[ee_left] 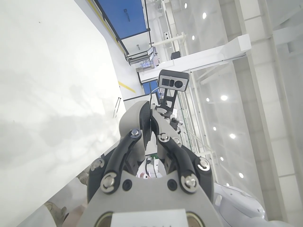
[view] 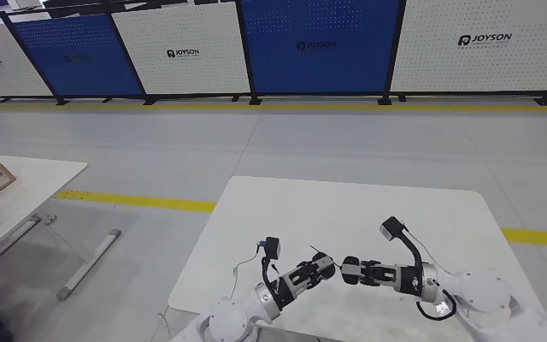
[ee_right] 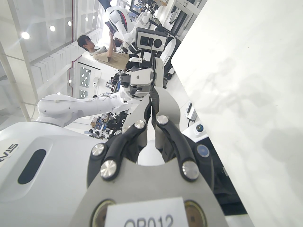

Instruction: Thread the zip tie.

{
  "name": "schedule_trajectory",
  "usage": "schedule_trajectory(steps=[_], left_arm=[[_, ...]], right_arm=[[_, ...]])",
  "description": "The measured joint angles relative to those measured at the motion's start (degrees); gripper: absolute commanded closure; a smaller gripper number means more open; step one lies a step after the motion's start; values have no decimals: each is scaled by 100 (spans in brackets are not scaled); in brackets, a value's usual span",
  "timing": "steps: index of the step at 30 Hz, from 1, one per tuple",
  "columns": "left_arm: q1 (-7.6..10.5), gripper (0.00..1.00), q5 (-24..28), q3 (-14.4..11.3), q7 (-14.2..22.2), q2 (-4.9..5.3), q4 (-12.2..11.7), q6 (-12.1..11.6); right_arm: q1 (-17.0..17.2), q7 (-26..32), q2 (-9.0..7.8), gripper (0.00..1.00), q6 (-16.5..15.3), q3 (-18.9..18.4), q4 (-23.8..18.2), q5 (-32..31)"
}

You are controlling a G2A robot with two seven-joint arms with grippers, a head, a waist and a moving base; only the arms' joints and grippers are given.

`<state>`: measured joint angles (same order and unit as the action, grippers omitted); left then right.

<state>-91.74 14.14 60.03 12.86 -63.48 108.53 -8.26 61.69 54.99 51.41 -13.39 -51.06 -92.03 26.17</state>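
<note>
My left jaws are closed on the black zip tie [ee_left: 150, 101], and its thin strap stands out past the pads [ee_left: 144, 121]. My right jaws face them tip to tip, nearly touching. They are likewise closed, with a thin black strap, apparently the same tie, running out between their tips. Both pairs are over the near part of the white counter [view: 342, 214]. Two spare ties [ee_left: 117, 107] lie flat on the counter near its edge.

The zip tie [ee_left: 150, 101] seems mostly hidden between the fingers [ee_left: 145, 119].
</note>
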Motion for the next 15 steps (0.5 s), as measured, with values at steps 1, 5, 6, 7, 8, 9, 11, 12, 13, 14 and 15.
schedule_trajectory(steps=[1, 5, 6, 7, 8, 9, 11, 12, 13, 14, 15], left_arm=[[-4, 100, 9, -3, -16, -3, 5, 7], [-37, 100, -57, 4, -185, -11, 37, 32], [-54, 100, -100, 6, -267, -14, 53, 43], [-74, 100, -166, 4, -380, -18, 72, 61], [-83, 100, -218, 0, -473, -23, 73, 79], [-91, 100, -271, -6, -591, -30, 70, 104], [-109, 100, -423, -48, -910, -53, 69, 177], [-112, 100, -481, -80, -1045, -66, 55, 230], [-101, 100, -530, -140, -1209, -87, 30, 317], [-79, 100, -566, -191, -1333, -105, 2, 378], [-48, 100, -613, -252, -1466, -127, -37, 427]], right_arm=[[26, -4, 0, 0, -10, -34, -11, 2], [169, -10, -36, 0, -152, -271, 10, 80], [226, -19, -54, 0, -194, -358, 17, 97], [315, -28, -83, 0, -241, -485, 15, 108], [391, -43, -109, 0, -271, -593, 12, 104], [475, -66, -137, 0, -297, -711, 4, 88], [703, -123, -208, 0, -372, -1011, -70, 42], [816, -156, -240, 0, -411, -1151, -112, 29], [977, -197, -282, 0, -449, -1338, -181, 3], [1102, -243, -311, 0, -461, -1479, -242, -11], [1226, -306, -335, 0, -472, -1616, -310, -9]])
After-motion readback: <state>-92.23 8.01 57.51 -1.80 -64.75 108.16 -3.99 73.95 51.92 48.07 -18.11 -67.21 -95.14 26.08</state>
